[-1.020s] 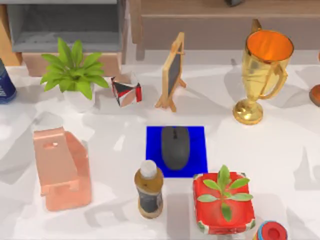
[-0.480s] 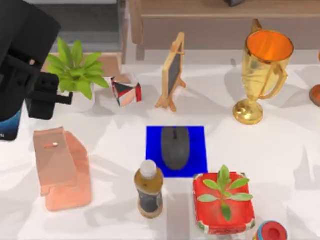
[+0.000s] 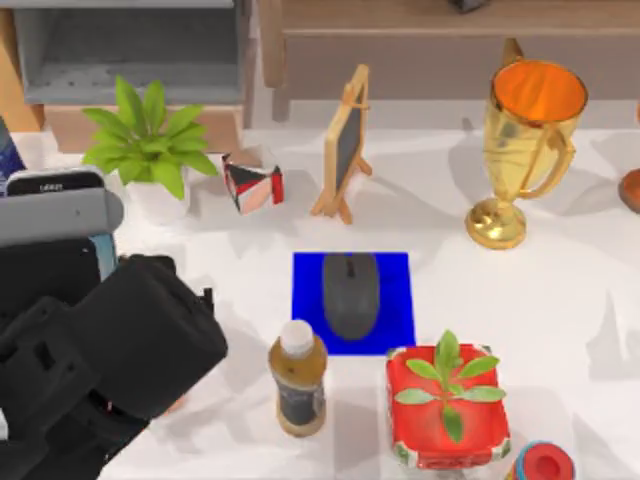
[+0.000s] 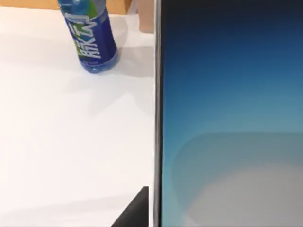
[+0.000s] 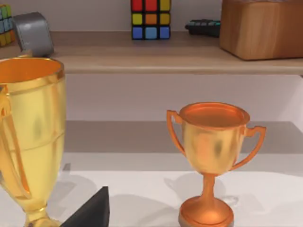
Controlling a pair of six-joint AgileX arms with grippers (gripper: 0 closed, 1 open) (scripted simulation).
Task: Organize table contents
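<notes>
Blue-glowing smartphone (image 4: 227, 118) rides with the left gripper (image 3: 75, 250) at nine o'clock; whether its claw clamps it, I cannot tell. Next, I'd guess, comes setting it down upright.

Dark grey mouse (image 3: 351, 294) on solid blue mat (image 3: 353, 302); smartphone (image 4: 229, 113) screen fades dark blue to pale white; gold trophy (image 3: 524, 140) with orange inside; white table (image 3: 560, 310); brown bottle (image 3: 298, 380), white cap.
</notes>
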